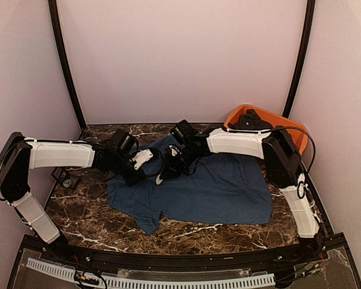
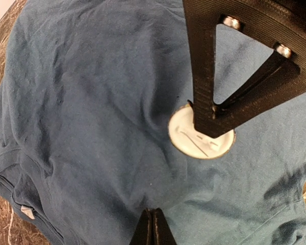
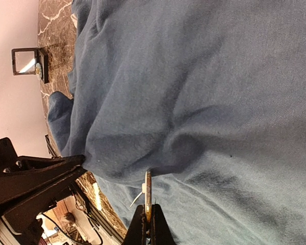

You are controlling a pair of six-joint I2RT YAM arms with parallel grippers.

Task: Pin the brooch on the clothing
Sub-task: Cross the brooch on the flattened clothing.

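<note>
light: soft, even, cast from above | shadows: faint, thrown on the tabletop (image 1: 90,226) | glare: bright streak, lower left of right wrist view | blur: near fingers (image 2: 143,236) softened

Rumpled navy T-shirt (image 1: 216,186) lies spread; round white brooch (image 2: 193,145) seemingly touches it.

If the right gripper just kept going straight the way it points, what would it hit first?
Most likely the T-shirt: the right gripper pinches the brooch edge-on, and its rim sits at a raised fold of fabric. Depth is hard to judge.
</note>
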